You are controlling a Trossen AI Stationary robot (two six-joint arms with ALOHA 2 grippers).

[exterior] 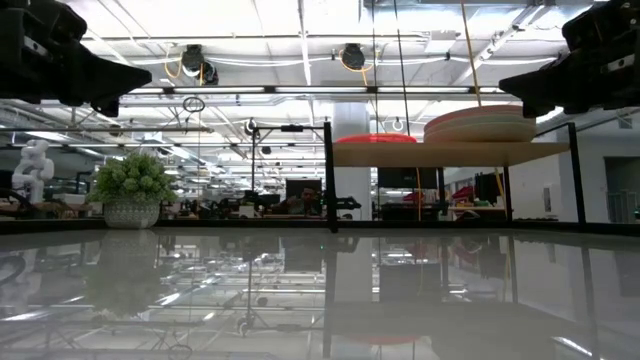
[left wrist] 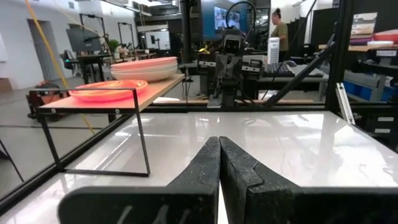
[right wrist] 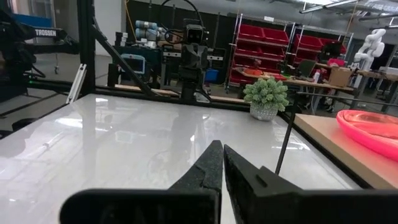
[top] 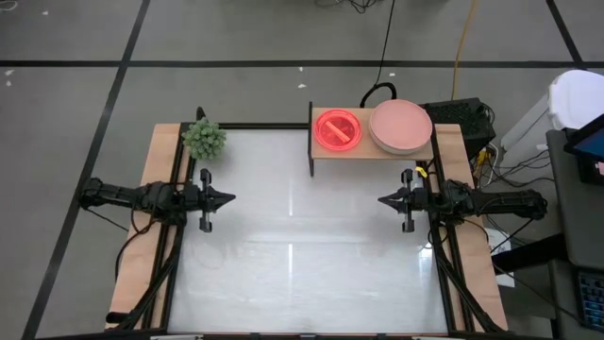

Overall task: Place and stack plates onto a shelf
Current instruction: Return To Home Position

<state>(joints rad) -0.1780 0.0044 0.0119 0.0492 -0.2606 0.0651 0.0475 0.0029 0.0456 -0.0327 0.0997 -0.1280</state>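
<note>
Now both arms were held high at the two sides of the desk (top: 302,246), with their tips pointing at each other across the bare middle. The left gripper (top: 226,199) was pressed tight shut and held nothing. The right gripper (top: 385,200) was shut tight too, and it was empty as well.

All the plates that could be seen were up on the shelf (top: 373,155). The shelf stood at the far edge of the desk, with its long side running from left to right. The small neon plates (top: 337,129) sat in a pile on its left half. The big pale plates (top: 401,126) sat in a pile on its right half, just beside the small pile. How many plates each pile had could not be told.

The shelf was much nearer to the right gripper. It lay just past that gripper, toward the far edge. The left gripper was well apart from it, across the desk, near a small green plant (top: 204,139) in the far left corner.

No plate lay on the desk top. So the stacking looked done, and the arms looked as if they only had to rest.
</note>
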